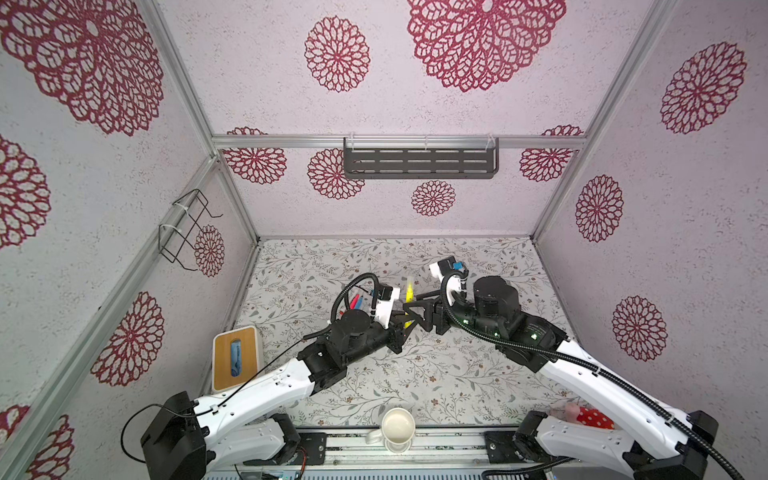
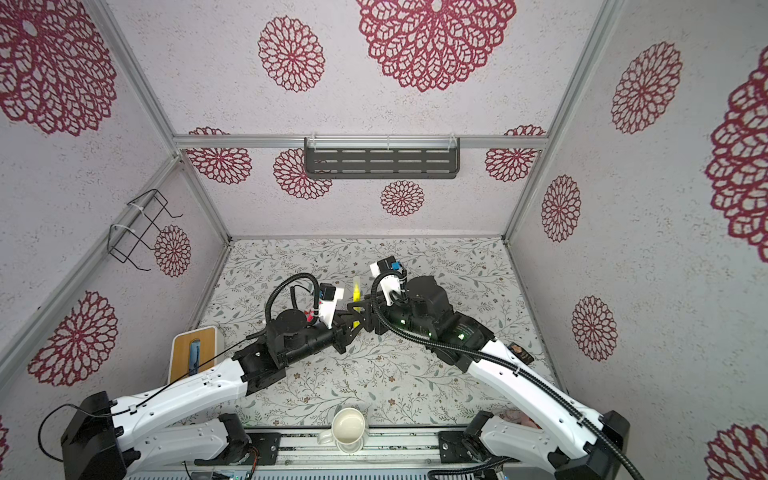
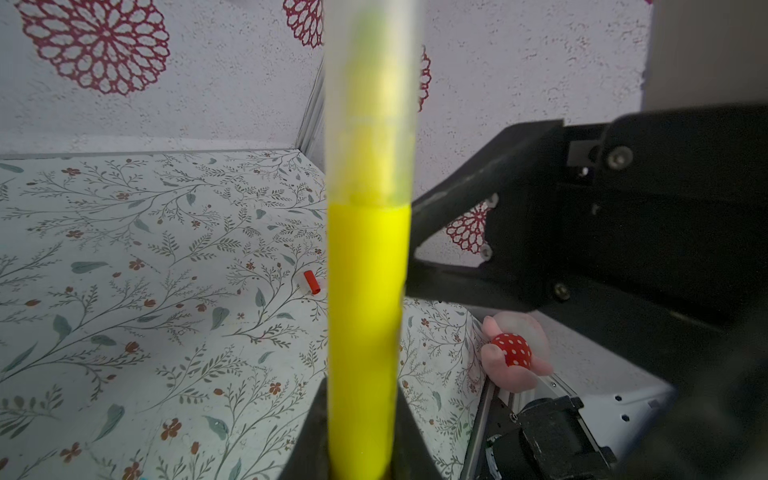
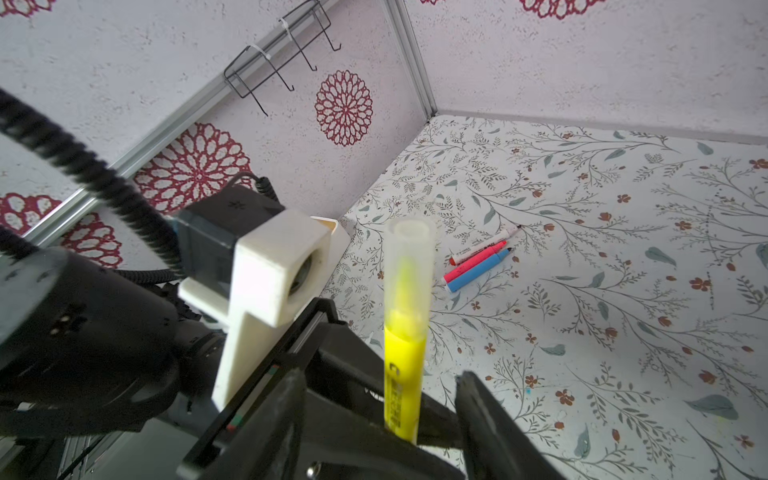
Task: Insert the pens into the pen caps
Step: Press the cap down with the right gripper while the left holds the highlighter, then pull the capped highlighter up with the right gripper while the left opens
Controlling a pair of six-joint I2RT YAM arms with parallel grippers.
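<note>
While L gripper clamped the yellow pen w/ clear cap on its tip, R gripper stood w/ jaws apart around it.

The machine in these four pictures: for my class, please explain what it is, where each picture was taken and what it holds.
It is a robot with two arms, each ending in a two-fingered gripper. Two pictures look down from overhead; two come from cameras on the wrists. The left gripper is shut on a yellow pen with a clear cap over its tip. The right gripper stands open, a finger on either side of it. On the flowered table lie three loose pens and a red cap.
</note>
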